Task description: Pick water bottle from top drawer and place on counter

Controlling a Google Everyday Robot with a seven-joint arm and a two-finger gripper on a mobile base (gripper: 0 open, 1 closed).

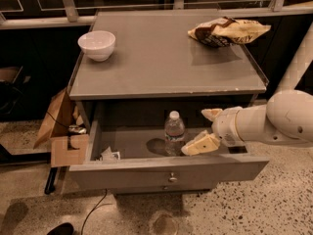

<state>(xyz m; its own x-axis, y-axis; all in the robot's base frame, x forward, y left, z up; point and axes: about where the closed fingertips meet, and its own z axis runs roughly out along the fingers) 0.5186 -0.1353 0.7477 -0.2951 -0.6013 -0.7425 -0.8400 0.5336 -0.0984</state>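
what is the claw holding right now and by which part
Nothing is held. The claw is open inside the drawer, beside the upright bottle, and its fingers are not closed on it.

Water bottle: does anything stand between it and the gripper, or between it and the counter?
Nothing visible. The open gripper sits close beside the water bottle in the top drawer. On the counter, the white bowl and chip bag lie toward the far corners.
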